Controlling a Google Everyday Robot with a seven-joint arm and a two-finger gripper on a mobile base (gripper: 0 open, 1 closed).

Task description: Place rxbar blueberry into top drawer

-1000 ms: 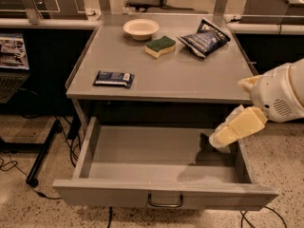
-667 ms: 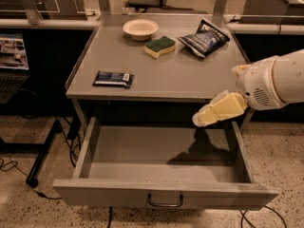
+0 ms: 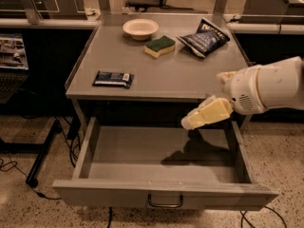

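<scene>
Camera view: gripper (image 3: 189,122) risen leftward over open top drawer (image 3: 109,195), jaws open; rxbar blueberry (image 3: 113,78) unmoved.

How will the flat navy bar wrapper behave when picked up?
The flat navy bar wrapper lies flush on the grey tabletop: probably light, won't roll, hard to get under. Its film may slip. The gripper hangs over the open grey drawer.

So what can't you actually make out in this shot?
All in the camera view:
- The gripper hovers over the right rear of the open top drawer, hiding that corner.
- The arm is cut off by the right edge.
- The rxbar blueberry lies on the table; its lettering is too small to read.
- Behind the drawer, under the table, all is shadow.
</scene>
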